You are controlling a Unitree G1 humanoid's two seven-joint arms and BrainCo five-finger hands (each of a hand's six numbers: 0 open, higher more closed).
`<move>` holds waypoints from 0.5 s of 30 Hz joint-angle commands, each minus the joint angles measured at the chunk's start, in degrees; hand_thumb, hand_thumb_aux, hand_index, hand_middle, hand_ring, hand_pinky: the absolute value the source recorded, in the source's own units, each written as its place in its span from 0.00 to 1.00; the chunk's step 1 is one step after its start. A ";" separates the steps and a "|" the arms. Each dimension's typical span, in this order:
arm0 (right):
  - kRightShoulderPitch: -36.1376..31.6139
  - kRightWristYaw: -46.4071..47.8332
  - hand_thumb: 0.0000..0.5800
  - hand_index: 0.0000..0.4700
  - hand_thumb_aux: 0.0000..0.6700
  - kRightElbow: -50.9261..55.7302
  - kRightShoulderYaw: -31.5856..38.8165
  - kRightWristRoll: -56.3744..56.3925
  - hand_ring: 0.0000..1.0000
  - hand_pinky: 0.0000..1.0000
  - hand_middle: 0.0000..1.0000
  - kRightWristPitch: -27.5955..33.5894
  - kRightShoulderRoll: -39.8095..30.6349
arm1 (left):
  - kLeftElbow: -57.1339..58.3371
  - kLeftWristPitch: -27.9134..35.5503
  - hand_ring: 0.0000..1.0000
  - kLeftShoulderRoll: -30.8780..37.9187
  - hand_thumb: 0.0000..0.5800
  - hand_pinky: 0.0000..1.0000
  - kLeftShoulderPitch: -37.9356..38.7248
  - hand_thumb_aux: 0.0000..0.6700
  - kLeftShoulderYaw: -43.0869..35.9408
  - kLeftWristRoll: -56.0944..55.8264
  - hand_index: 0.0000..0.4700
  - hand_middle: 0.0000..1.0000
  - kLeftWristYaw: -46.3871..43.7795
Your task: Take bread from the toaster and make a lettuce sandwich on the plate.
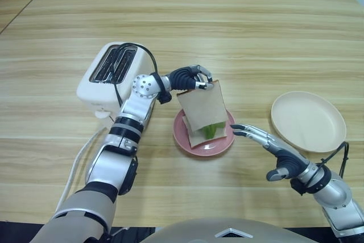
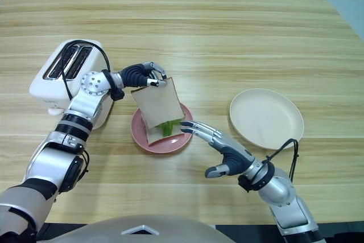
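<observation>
Your left hand [image 1: 190, 78] grips the top bread slice [image 1: 203, 106], tilted over the lettuce [image 1: 212, 130] on the plate [image 1: 216, 151], while your right hand [image 1: 276, 152] is spread empty alongside; next, lay it flat and release.

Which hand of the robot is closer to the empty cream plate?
Right. The right hand is open just beside the cream plate; the left hand holds the bread slice over the pink plate, farther off.

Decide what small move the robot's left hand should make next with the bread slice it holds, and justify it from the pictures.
Probably lower the left hand and lay the tan square bread slice flat onto the green lettuce leaf, then release. Its fingers grip the slice's top edge, holding it tilted above the round pink plate, where lettuce already lies on a bottom slice.
</observation>
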 commanded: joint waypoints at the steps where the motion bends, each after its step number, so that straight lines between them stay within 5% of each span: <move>1: -3.78 -0.38 0.00 0.00 0.00 1.56 2.66 -6.76 0.00 0.00 0.00 2.93 3.64 | -0.05 1.56 1.00 -0.15 1.00 1.00 1.87 1.00 -1.27 1.80 1.00 1.00 -1.17; 15: -13.43 -9.64 0.00 0.00 0.00 12.26 9.69 -28.13 0.00 0.00 0.00 7.31 12.16 | 2.31 1.59 1.00 -0.51 1.00 1.00 3.85 1.00 -2.91 5.22 1.00 1.00 -1.48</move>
